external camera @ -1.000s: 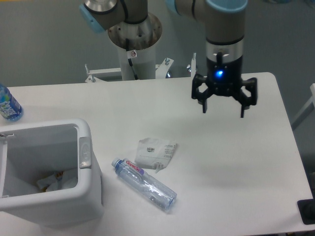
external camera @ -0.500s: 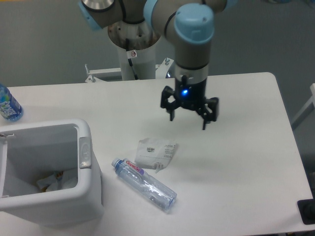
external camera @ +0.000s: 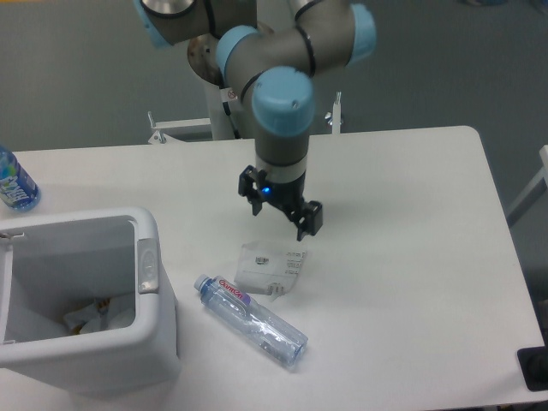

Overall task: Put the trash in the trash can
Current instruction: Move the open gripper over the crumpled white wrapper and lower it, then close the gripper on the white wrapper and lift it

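Holding scraps: trash can [external camera: 158,347] | claw [external camera: 280,212] spread, empty, above packet [external camera: 270,266]

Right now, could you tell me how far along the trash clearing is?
Some crumpled scraps already lie inside the trash can. The gripper hangs open and empty above the paper packet. The packet and the red-labelled bottle are both on the table, so both remain to be binned.
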Tool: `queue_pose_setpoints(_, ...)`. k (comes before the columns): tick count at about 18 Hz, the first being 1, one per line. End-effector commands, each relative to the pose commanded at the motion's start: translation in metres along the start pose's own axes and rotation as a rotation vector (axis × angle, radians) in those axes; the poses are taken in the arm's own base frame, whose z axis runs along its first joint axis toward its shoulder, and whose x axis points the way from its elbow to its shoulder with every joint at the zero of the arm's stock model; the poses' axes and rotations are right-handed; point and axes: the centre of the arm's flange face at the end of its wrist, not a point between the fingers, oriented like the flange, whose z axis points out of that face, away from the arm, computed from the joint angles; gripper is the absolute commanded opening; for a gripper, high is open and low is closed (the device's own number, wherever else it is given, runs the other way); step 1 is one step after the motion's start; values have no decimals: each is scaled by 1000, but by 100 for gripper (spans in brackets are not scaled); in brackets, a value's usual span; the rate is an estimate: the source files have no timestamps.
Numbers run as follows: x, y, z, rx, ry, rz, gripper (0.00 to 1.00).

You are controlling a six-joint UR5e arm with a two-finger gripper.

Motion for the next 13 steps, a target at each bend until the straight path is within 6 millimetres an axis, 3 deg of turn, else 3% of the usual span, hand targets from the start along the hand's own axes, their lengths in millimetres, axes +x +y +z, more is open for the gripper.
queue_pose_setpoints(3, 8, -14, 27, -39, -50, 36, 100)
queue_pose_setpoints(12, 11, -20, 31, -41, -46, 42, 100)
queue_pose_setpoints(13, 11, -20, 31, -41, -48, 39, 87)
